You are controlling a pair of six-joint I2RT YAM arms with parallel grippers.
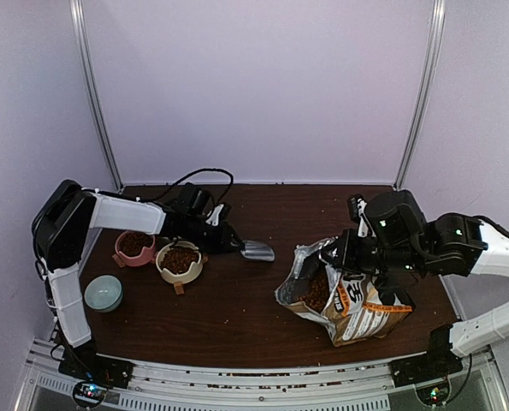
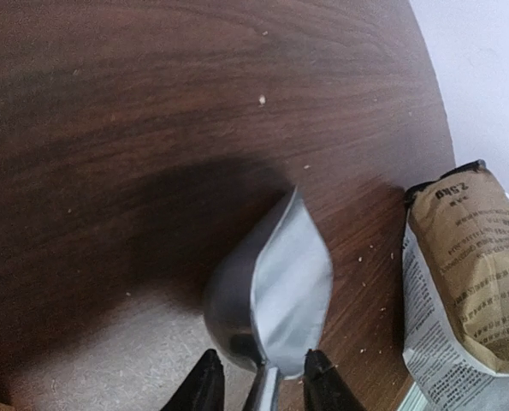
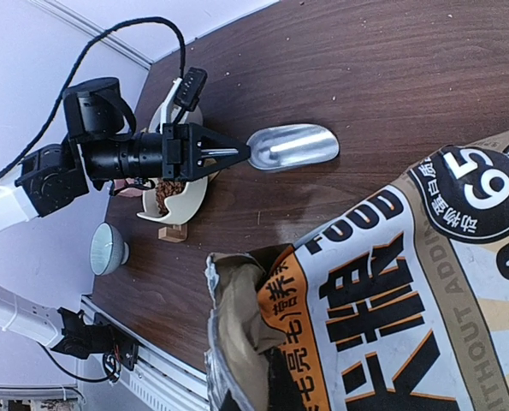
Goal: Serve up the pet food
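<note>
- kibble [image 1: 179, 258]: light, loose, rolls away. it fills two bowls [image 1: 162, 264] on the left, with more in the bag [image 1: 365, 308] on the right.
- you can't pinch it, so take the scoop [image 1: 257, 250] by its handle.
- left gripper [image 2: 263, 360]: jaws apart, astride that handle.
- right gripper [image 1: 340, 254]: closed, seemingly on the bag rim.

Pale lilac walls [image 1: 254, 86] fill upper frame; metal poles [image 1: 96, 94] left and right; dark wood table [image 1: 237, 312] below.

The scoop [image 1: 257, 250] is lying on the tabletop [image 1: 237, 317] just ahead of the left fingers [image 2: 204, 390]; the bag [image 1: 352, 300] is standing farther ahead, and kibble [image 1: 180, 257] is sitting in a bowl [image 1: 182, 277] behind them.
</note>
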